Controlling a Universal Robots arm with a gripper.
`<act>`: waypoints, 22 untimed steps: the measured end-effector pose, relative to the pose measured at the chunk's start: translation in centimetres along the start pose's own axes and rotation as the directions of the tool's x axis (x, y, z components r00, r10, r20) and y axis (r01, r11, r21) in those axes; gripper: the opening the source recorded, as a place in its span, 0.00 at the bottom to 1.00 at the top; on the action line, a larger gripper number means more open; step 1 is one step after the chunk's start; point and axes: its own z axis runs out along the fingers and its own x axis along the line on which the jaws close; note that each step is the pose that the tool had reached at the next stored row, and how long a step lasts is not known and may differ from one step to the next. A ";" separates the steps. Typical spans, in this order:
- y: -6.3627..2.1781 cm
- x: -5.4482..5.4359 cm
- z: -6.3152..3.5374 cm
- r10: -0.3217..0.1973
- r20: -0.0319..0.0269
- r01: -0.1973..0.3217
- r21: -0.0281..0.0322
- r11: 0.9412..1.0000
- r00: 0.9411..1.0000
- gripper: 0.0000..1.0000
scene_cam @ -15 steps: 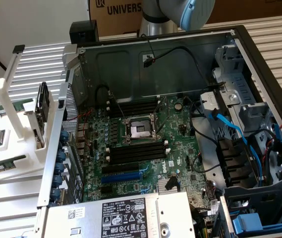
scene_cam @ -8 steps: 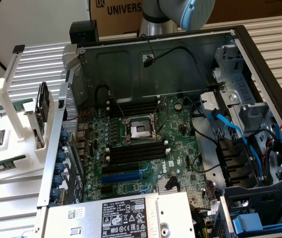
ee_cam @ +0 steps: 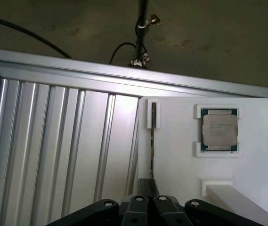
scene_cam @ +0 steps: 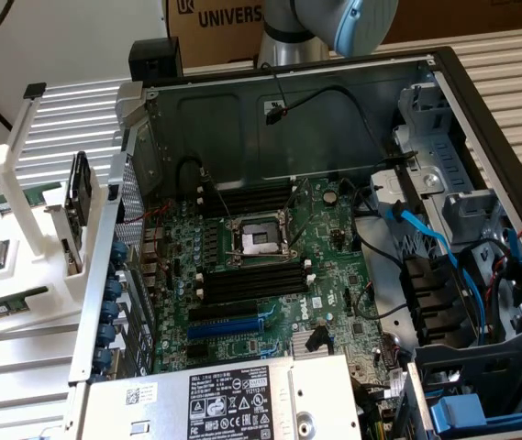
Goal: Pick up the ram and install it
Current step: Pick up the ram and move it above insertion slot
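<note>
While in the white tray [ee_cam: 181, 179], ram [ee_cam: 152, 141] in tight-clenched gripper [ee_cam: 147, 201]; processor chip [ee_cam: 219, 130] nearby

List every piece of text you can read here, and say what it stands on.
"UNIVERS": on the brown cardboard box, the rest hidden by the grey robot arm.
The black label on the silver power supply: fine print too small to read.
The square silver processor chip: markings too blurred to read.
</note>
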 end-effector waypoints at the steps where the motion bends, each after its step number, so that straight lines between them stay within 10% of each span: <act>1: 0.00 0.0 0.00 0.000 0.000 0.000 0.000 1.000 1.000 0.10; 22: 0.00 0.0 0.00 0.000 0.000 0.000 0.000 1.000 1.000 0.18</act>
